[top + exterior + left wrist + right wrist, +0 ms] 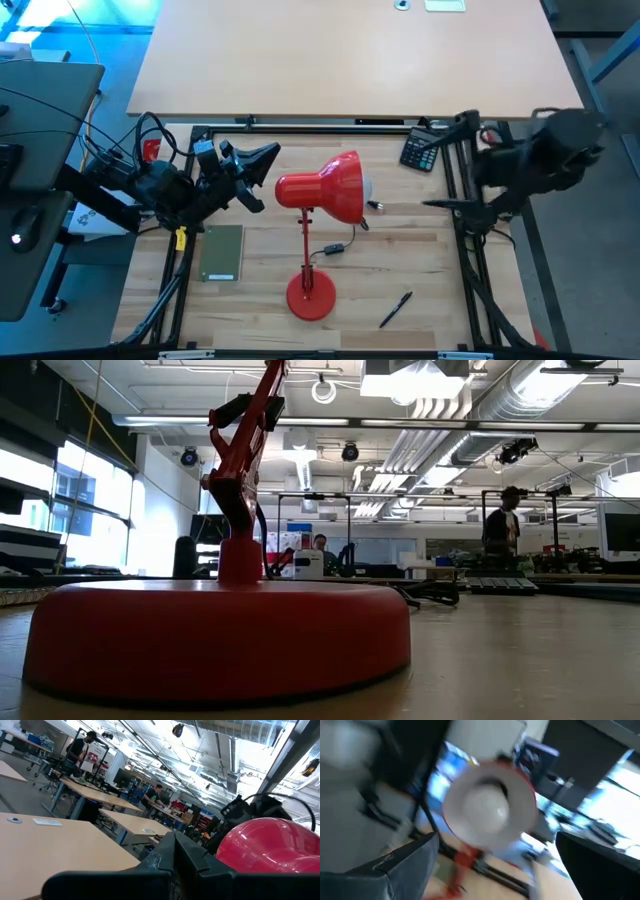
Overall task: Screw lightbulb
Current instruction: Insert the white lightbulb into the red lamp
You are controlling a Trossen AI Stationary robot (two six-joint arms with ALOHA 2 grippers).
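At the middle of the table we see the red desk lamp standing on its round base, its shade tipped on its side so the mouth faces the right arm. The lightbulb sits inside that shade: in the right wrist view we look almost straight into the opening and find the white rounded dome in the centre, ringed by the pale inner wall and the red rim. From above only a sliver of white shows at the shade's mouth. The wrist picture is smeared, so we can only say the bulb appears to be seated in the socket; how far it is threaded we cannot tell.

The right gripper is spread wide and holds nothing, its two dark fingers framing the view. It hangs well apart from the shade, out by the right edge of the table near the calculator. The left gripper is closed and empty, sitting just beside the back of the shade, behind the bulb rather than in front of it.

What matters for the coming move, in our judgement, is alignment. The bulb's long axis runs along the shade's axis, roughly level and pointing toward the right arm, so the right arm has the clear approach. It would need to travel straight in along that axis, close around the dome, then turn about it.
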